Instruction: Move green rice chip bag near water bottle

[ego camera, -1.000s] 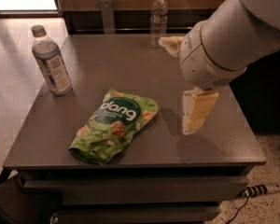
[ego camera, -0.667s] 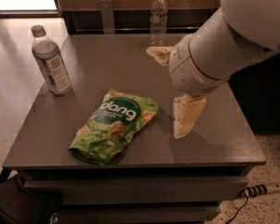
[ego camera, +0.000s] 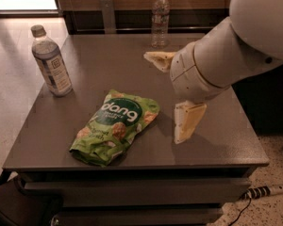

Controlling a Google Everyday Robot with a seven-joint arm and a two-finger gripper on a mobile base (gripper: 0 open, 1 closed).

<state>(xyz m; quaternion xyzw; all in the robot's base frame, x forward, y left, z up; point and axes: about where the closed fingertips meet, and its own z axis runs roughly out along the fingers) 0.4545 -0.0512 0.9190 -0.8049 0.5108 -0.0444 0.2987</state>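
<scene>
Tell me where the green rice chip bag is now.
In the camera view, the green rice chip bag lies near the front edge of the table, picture-left of the open gripper; the water bottle stands at the far edge.

Dim; daylight top-left; gripper (ego camera: 163, 98) right of centre casts shadow.

The gripper (ego camera: 163, 99), seemingly spread wide, is held at three o'clock of the green rice chip bag (ego camera: 115, 126), just beside it.
</scene>
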